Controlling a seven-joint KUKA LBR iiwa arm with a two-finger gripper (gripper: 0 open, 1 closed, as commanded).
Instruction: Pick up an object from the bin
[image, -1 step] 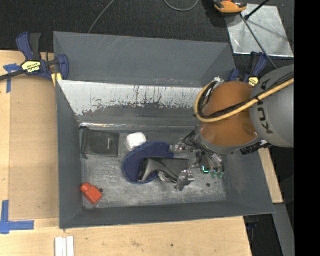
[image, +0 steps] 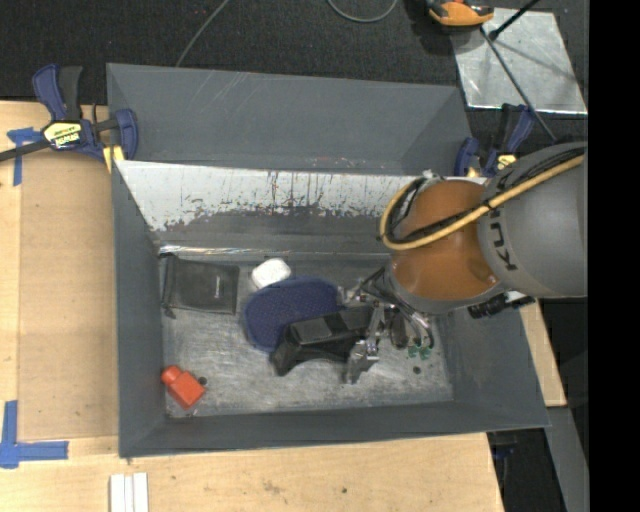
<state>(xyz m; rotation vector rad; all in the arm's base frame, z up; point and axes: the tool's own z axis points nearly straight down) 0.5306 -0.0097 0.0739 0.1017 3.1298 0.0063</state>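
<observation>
Camera view looks down into the grey metal bin (image: 140, 300), with the silver arm (image: 540, 240) entering from the right. Its wrist carries a rounded orange cover (image: 440, 250), and a yellow-and-black cable (image: 400, 215) loops over the top of that cover. Below the cover the metal jaws hang low over the right half of the bin floor, right at the right-hand end of a black angular object (image: 315, 335). Whether the jaws are apart, together or clamped on it cannot be told from here, because their tips blend into the dark shape beneath them.

The black angular object lies near the middle of the floor, slanting from lower left up to the right. Its upper edge rests against or partly on a round dark-blue fabric piece (image: 280, 305). Just above the blue piece, touching its rim, sits a small white cylinder (image: 270, 272). To the left, close to the back wall, a flat black rectangular pouch (image: 200, 285) lies apart from the others. A small orange-red block (image: 182, 385) sits alone in the front-left corner, well away from the jaws. A few small green bits (image: 420, 350) lie on the floor just to the right of the jaws, under the orange cover.
</observation>
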